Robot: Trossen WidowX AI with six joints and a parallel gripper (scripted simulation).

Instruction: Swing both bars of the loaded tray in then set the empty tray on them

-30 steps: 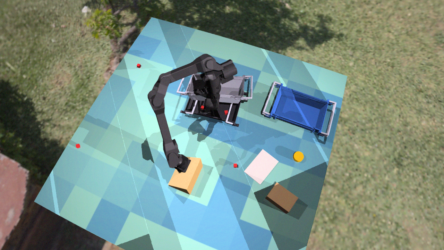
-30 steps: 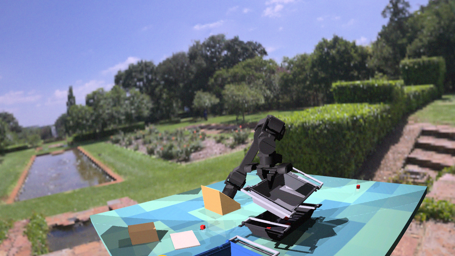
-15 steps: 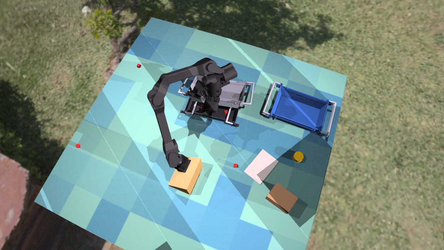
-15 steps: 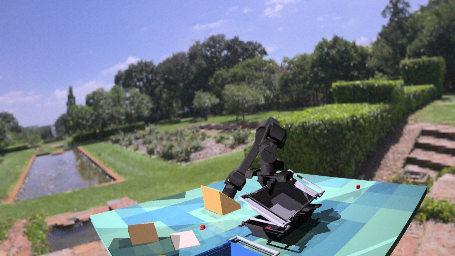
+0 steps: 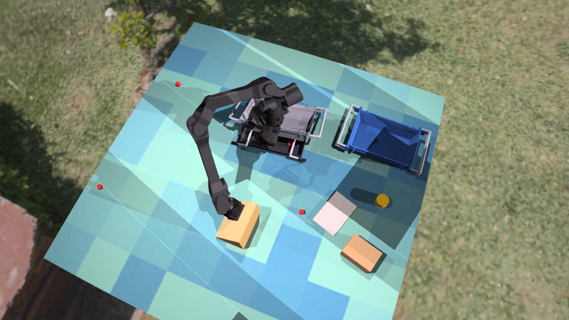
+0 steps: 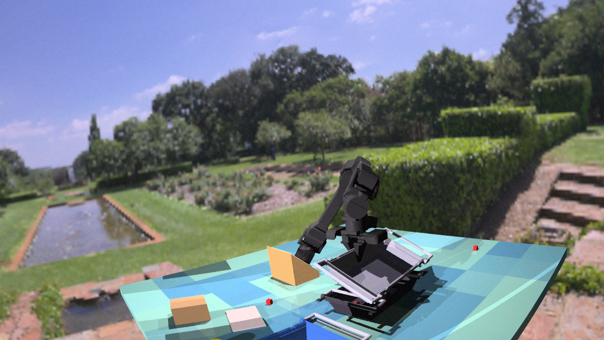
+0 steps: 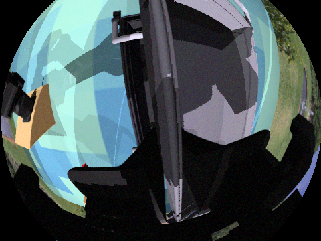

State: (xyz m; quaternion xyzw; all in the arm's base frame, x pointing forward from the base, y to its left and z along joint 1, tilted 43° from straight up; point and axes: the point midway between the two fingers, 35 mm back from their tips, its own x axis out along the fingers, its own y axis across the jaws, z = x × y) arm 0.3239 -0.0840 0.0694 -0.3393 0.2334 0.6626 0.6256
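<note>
The black loaded tray [image 5: 266, 149] [image 6: 346, 307] [image 7: 137, 97] stands on the table. Red blocks show inside it, one of them [image 5: 289, 144] near the right end. Its left bar [image 5: 248, 138] and right bar [image 5: 292, 148] lie in across its top. My gripper [image 5: 269, 137] [image 6: 358, 255] [image 7: 162, 130] is shut on a long side wall of the grey empty tray [image 5: 302, 119] [image 6: 380, 270] [image 7: 214, 67]. That tray hangs tilted above the black one, offset toward the back in the top view, its own bars swung out. The arm hides part of both trays; contact between them cannot be told.
A blue tray [image 5: 382, 139] [image 6: 287, 334] stands to the right. A yellow wedge [image 5: 238, 226] [image 6: 281, 266] is by the arm base. A yellow cylinder [image 5: 382, 200], pale slab [image 5: 334, 213] and orange box [image 5: 361, 252] stand front right. Several red cubes lie scattered.
</note>
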